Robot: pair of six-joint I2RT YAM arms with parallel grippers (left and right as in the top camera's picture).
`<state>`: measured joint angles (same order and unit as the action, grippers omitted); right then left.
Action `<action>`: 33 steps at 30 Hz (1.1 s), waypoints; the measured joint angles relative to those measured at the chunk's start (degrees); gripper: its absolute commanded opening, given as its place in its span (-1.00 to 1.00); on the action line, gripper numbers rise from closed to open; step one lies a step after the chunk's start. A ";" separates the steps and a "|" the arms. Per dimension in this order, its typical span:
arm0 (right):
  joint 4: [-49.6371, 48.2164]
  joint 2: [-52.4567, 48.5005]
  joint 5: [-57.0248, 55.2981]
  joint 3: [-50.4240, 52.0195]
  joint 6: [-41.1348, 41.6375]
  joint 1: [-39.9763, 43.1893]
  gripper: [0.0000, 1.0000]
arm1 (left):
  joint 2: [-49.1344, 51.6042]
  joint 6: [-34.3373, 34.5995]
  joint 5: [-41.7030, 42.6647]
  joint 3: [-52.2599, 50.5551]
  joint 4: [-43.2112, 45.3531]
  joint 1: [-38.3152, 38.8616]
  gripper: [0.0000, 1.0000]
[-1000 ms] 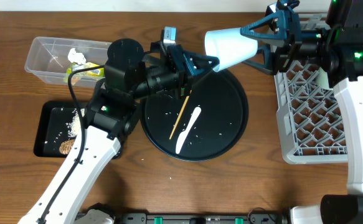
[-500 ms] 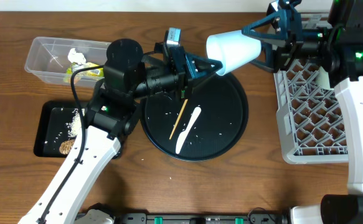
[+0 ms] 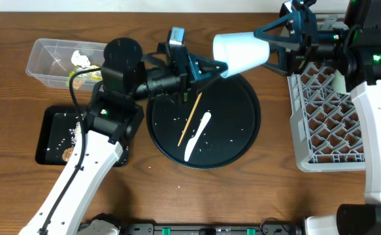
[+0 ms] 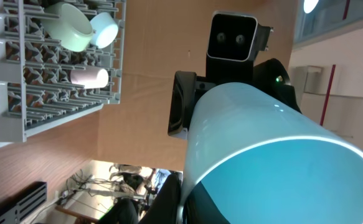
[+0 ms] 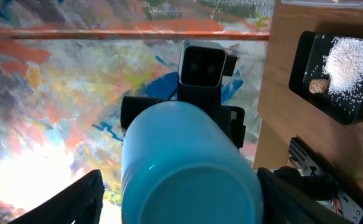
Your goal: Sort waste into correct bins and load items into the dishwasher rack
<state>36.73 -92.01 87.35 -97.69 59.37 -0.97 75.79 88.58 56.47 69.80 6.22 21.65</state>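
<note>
Left gripper (image 3: 217,66) pinches blue cup (image 3: 239,52) rim; right gripper (image 3: 266,47) spreads wide around its base.

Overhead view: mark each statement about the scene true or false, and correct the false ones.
1. The crumpled tissue is in the clear tub. True.
2. The wooden chopstick lies on the round black tray. True.
3. The white plastic spoon is in the clear tub. False: it lies on the round black tray, beside the chopstick.
4. The blue cup stands upright on the round black tray. False: it is on its side in the air, with the left gripper shut on its rim.
5. The brown food lump is in the clear tub. False: it is in the shallow black tray.
</note>
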 measured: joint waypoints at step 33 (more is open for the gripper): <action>0.04 0.00 -0.37 0.00 -0.17 -2.71 0.33 | 0.57 0.00 0.59 0.00 0.22 -0.61 -0.88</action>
<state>36.77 -92.01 86.98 -97.69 59.20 -3.68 76.36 88.58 57.06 69.80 6.44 21.04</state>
